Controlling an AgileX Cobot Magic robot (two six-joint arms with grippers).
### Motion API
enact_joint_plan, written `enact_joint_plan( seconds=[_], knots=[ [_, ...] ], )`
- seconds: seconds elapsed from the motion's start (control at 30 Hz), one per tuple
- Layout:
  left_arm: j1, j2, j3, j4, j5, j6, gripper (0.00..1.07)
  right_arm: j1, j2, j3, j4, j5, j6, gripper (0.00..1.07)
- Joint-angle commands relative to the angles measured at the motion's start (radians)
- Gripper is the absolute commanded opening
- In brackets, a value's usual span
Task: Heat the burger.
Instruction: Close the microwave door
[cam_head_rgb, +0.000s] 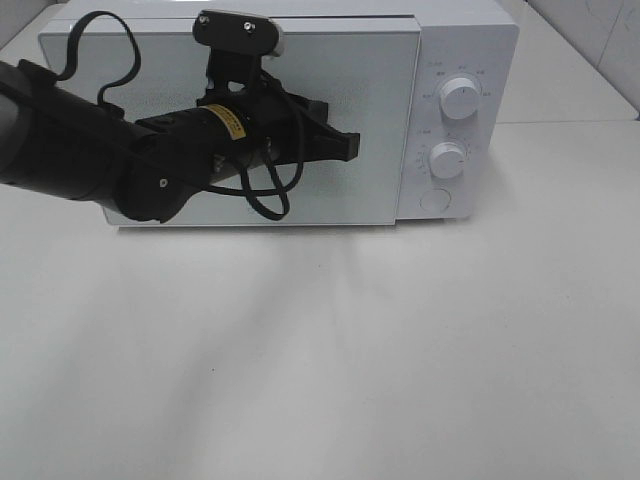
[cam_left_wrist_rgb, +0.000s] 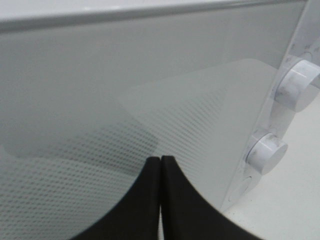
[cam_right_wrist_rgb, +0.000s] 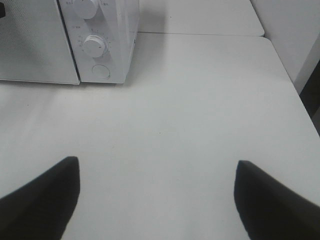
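From my high camera, the left arm (cam_head_rgb: 90, 150) is the closest thing to me, reaching across the front of the microwave (cam_head_rgb: 330, 70) with a black cable (cam_head_rgb: 268, 205) looping below it. The left gripper (cam_head_rgb: 350, 146) is pressed together. In its wrist view the two fingers (cam_left_wrist_rgb: 145, 200) meet with only a hairline seam between them and pinch nothing. The tip points at the closed door (cam_head_rgb: 180, 70), towards the door's edge nearest the control panel. I cannot tell whether it touches the glass. On the panel I see the upper knob (cam_head_rgb: 460, 98), the lower knob (cam_head_rgb: 448, 160) and a round button (cam_head_rgb: 435, 200) beneath them.

The right gripper (cam_right_wrist_rgb: 157, 162) is spread wide and holds nothing. It hangs over bare tabletop (cam_right_wrist_rgb: 200, 100), well apart from the microwave, and its wrist view catches the panel end of the oven.

The microwave sits at the far side of the white tabletop. The burger shows in none of my views, so I cannot tell where it is.
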Motion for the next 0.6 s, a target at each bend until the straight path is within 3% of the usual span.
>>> enact_joint_plan(
  seconds=[0.03,0.07,0.1,0.23,0.47,0.6],
  knots=[
    [0.023,0.03,-0.085,-0.122,-0.034,0.027,0.0,-0.009,-0.035,0.001,-0.001,-0.006,-0.003,0.76],
    [0.023,0.03,-0.085,-0.122,-0.034,0.027,0.0,-0.009,-0.035,0.001,-0.001,-0.006,-0.003,0.76],
    [0.024,0.039,-0.106,-0.168,-0.033,0.071,0.0,-0.009,-0.035,0.001,-0.001,-0.006,-0.003,0.76],
    [0.025,0.053,-0.142,-0.266,-0.03,0.139,0.0,-0.009,-0.035,0.001,-0.001,-0.006,-0.003,0.76],
    [-0.009,0.028,-0.145,-0.268,0.04,0.14,0.0,-0.009,-0.035,0.001,-0.001,-0.006,-0.003,0.76],
    [-0.082,-0.001,-0.142,-0.269,0.161,0.136,0.0,-0.009,-0.035,0.001,-0.001,-0.006,-0.003,0.76]
  ],
)
